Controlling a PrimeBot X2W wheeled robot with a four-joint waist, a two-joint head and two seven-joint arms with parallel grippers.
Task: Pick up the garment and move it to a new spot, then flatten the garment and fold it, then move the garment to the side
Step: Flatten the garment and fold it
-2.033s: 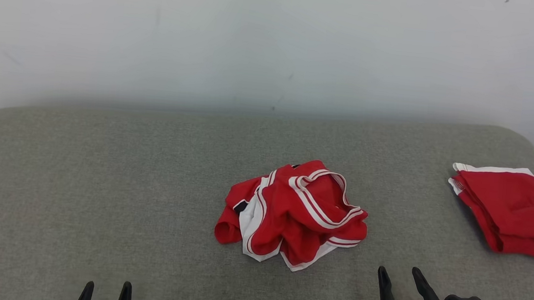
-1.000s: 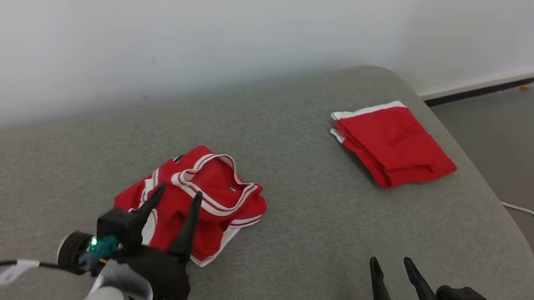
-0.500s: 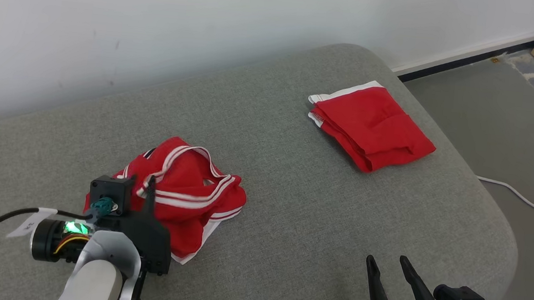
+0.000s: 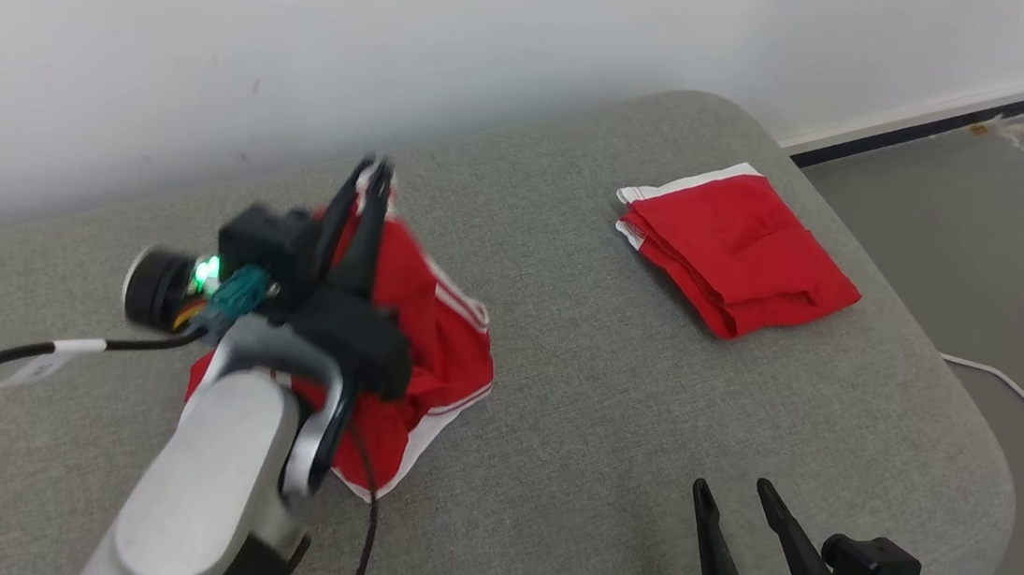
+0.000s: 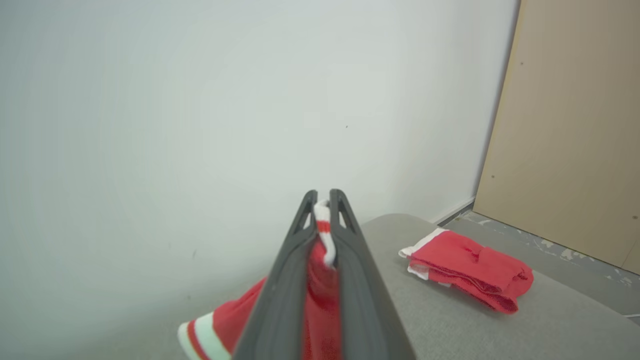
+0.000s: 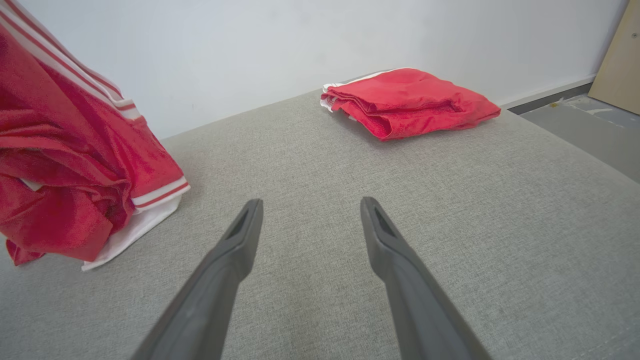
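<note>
The left end effector (image 4: 370, 178) was spread above the heap a second ago; it has since clenched on a white-striped hem of the red garment (image 4: 445, 347) and risen. The cloth hangs in a peak from its tips, its lower edge trailing on the grey cushion (image 4: 613, 410). The pick-up looks begun, with carrying next. The right end effector (image 4: 731, 496) stays released, well apart

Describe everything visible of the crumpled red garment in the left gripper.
The garment is red sportswear with white bands carrying thin red stripes; the fabric looks like a fine mesh knit. It hangs bunched and creased, one striped edge pinched in the shut jaws of the left gripper, while its lower white hem rests on the grey cushion.
</note>
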